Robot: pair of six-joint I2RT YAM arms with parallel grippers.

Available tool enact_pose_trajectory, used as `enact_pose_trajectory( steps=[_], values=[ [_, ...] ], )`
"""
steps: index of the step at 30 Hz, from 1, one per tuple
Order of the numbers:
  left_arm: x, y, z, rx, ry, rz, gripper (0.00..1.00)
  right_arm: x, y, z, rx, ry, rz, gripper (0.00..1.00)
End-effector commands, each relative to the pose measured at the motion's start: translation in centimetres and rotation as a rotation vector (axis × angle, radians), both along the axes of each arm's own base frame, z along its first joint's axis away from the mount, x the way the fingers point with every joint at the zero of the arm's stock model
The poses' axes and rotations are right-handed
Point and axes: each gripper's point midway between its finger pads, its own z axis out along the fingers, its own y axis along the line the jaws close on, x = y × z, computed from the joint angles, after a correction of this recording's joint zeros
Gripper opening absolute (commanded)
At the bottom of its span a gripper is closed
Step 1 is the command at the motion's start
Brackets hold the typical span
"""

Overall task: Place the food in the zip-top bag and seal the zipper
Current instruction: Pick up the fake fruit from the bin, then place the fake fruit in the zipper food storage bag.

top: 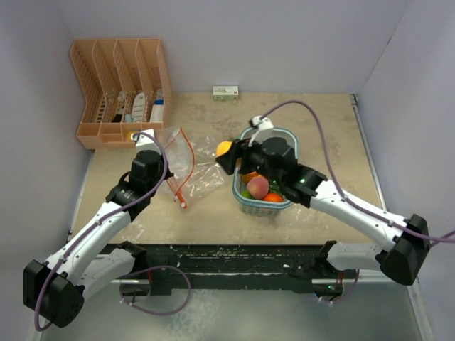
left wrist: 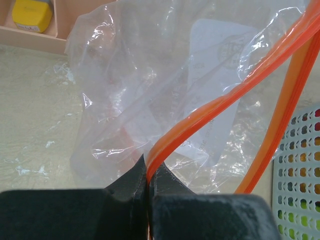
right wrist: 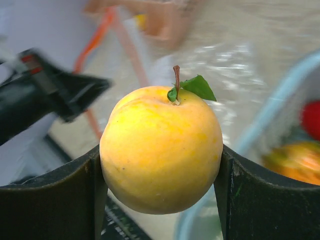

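The clear zip-top bag point(top: 186, 160) lies left of the teal basket point(top: 287, 137), its mouth held up. My left gripper point(top: 153, 150) is shut on the red-orange zipper strip point(left wrist: 210, 107) at the bag's mouth edge, seen pinched between the jaws in the left wrist view point(left wrist: 148, 176). My right gripper point(top: 229, 155) is shut on a yellow-orange peach point(right wrist: 161, 150) and holds it in the air just left of the basket's rim, near the bag point(right wrist: 220, 75). The peach also shows in the top view point(top: 225, 148). A pink peach point(top: 257, 187) and other food stay in the basket.
A peach-coloured desk organiser point(top: 121, 89) stands at the back left, close behind the bag. A small white-and-green box point(top: 225, 92) lies by the back wall. The basket's mesh wall point(left wrist: 300, 170) sits right of the bag in the left wrist view.
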Motion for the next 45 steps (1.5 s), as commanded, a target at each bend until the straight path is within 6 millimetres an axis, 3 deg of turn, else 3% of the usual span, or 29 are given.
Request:
enact_pose_trajectory(
  steps=[1,5,16,22,28,31,39,45],
  values=[
    [0.5,-0.6,1.8,-0.031,-0.039,-0.028,0.0,-4.8,9.9,2.7,0.164,-0.107,0.383,0.36],
    [0.3,-1.2,2.3,-0.052,-0.043,-0.058,0.0,-6.2,14.2,2.8,0.222,-0.143,0.515,0.37],
    [-1.2,-2.3,4.6,-0.12,-0.064,-0.127,0.0,-1.7,16.7,1.9,0.235,-0.189,0.375,0.37],
    [-2.2,-3.2,7.0,-0.202,-0.099,-0.176,0.0,0.7,16.3,0.4,0.162,-0.156,0.252,0.37],
    [-2.8,-4.8,8.9,-0.308,-0.135,-0.234,0.0,2.8,13.7,-1.5,-0.009,-0.129,0.095,0.37],
    [-2.7,-5.6,9.5,-0.348,-0.145,-0.262,0.0,3.5,11.8,-2.4,-0.1,-0.117,0.016,0.45],
    [-2.0,-8.7,7.4,-0.467,-0.091,-0.347,0.0,3.0,11.1,-0.9,-0.13,-0.113,0.023,0.98],
    [-1.5,-8.7,5.9,-0.466,-0.067,-0.328,0.0,2.2,10.7,0.4,-0.119,-0.117,0.053,0.99]
  ],
)
